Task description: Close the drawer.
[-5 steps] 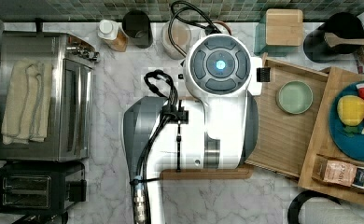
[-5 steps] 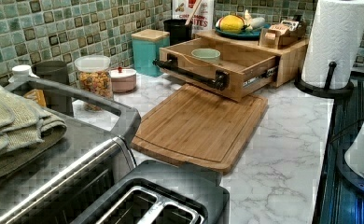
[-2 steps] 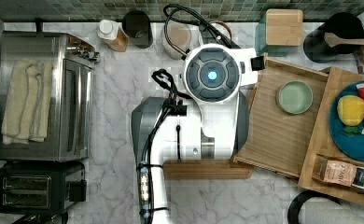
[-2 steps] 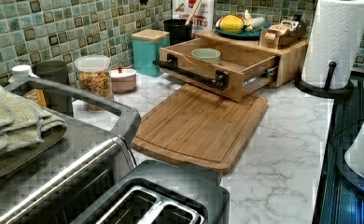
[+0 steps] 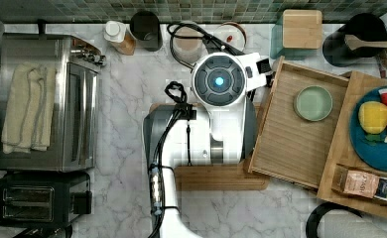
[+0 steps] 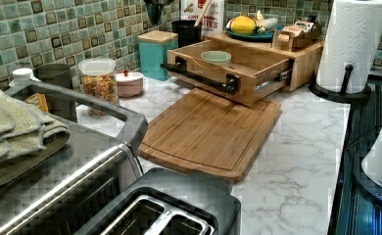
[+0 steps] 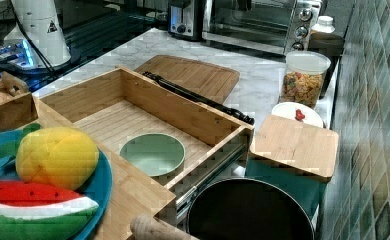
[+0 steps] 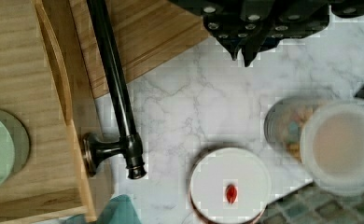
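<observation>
Drawer-closing hinges on the hand (image 8: 245, 49), whose dark fingertips look pressed together, grasping nothing, above the marble surface (image 8: 185, 112). Just beside it, apart, runs the long black bar handle (image 8: 112, 84) of the shallow light-wood drawer (image 5: 295, 134), which stands pulled out with a pale green bowl (image 5: 313, 103) inside. Beyond lie a white round lid with a red knob (image 8: 230, 186) and a clear cereal jar (image 8: 320, 140). A push landing off-centre near the handle's end could skew the drawer on its rails; a low sweep might clip the jar.
</observation>
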Controlling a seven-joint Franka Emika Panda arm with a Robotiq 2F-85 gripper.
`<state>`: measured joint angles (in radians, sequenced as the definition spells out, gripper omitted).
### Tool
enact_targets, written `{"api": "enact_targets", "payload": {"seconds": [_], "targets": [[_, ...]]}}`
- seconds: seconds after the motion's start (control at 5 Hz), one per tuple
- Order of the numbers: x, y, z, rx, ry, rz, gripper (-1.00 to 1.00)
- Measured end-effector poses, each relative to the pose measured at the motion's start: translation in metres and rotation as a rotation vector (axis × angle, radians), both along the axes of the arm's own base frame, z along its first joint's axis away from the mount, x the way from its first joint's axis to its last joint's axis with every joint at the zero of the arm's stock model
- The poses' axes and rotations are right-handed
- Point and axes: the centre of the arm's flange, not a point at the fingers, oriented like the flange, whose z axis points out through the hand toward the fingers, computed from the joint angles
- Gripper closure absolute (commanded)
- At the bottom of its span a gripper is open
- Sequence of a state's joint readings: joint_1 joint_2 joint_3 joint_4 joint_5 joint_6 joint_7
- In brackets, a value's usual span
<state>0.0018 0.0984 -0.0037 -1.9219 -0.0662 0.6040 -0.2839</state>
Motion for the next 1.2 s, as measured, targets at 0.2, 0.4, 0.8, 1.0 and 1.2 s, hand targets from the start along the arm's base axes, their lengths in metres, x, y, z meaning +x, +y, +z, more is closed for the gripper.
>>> {"api": "enact_targets", "payload": {"seconds": [0.2, 0.4, 0.8, 1.0, 1.2], "targets": [[0.005, -0.001, -0.031, 0.031, 0.055, 0.067, 1.00], [0.009, -0.006, -0.064, 0.034, 0.110, 0.079, 1.00], [0.019, -0.001, -0.114, -0.015, 0.137, 0.117, 1.00], [0.019, 0.007, -0.134, -0.034, 0.169, 0.122, 1.00], [0.019, 0.007, -0.153, -0.090, 0.200, 0.155, 1.00]]}}
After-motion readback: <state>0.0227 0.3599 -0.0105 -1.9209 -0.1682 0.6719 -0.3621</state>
